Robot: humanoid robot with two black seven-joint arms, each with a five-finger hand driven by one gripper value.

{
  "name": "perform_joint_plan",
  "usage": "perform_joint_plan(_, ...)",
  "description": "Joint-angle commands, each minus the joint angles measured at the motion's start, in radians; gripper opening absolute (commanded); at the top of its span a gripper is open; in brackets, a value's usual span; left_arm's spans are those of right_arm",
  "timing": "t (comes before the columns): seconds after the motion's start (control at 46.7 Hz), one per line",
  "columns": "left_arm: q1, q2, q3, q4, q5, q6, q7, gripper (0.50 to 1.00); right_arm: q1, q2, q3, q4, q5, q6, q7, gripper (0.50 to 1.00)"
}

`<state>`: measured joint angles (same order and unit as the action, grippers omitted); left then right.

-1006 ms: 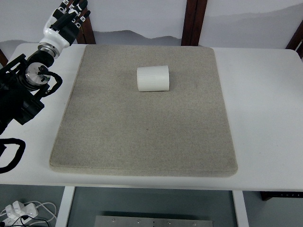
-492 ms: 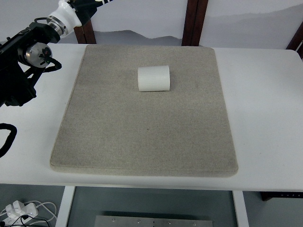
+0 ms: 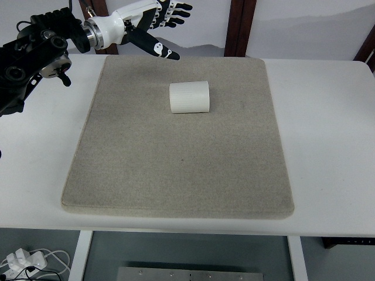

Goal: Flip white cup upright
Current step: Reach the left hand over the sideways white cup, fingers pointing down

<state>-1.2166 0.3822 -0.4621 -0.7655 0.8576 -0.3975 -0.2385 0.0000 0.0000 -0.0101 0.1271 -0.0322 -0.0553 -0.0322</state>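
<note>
A white ribbed cup [image 3: 190, 97] lies on its side on the grey mat [image 3: 176, 170], in the mat's far middle part. My left hand [image 3: 153, 26] hangs over the mat's far left corner, its arm coming in from the upper left. Its fingers are spread and hold nothing. The hand is up and to the left of the cup, apart from it. The right arm is out of view.
The mat lies on a white table [image 3: 328, 146]. Dark wooden posts [image 3: 240, 26] stand behind the far edge. Cables and a plug [image 3: 20, 260] lie on the floor at the lower left.
My left arm has swung from the table's left side up and to the right; the hand now reaches over the mat's far left corner. The cup has not moved.
</note>
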Motion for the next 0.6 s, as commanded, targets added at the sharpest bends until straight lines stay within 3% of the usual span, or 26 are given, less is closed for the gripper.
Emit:
perform_joint_plan(0.0,-0.047,0.014,0.08,-0.029,0.005,0.003,0.016,0.99,0.0,0.0,-0.001,0.0,0.0,0.0,0.0,0.952)
perform_joint_plan(0.171,-0.118,0.006,0.21,-0.038,0.005,0.025,0.082,0.981,0.0,0.0,-0.001,0.0,0.0,0.0,0.0,0.952)
perform_joint_plan(0.449,-0.169,0.026,0.263,-0.179,0.0,0.054,0.349,0.975,0.0,0.0,-0.001,0.0,0.0,0.0,0.0,0.952)
perform_joint_plan(0.578,-0.192,0.02,0.266,-0.184,0.001,0.052,0.406,0.973,0.0,0.0,-0.001,0.0,0.0,0.0,0.0,0.952)
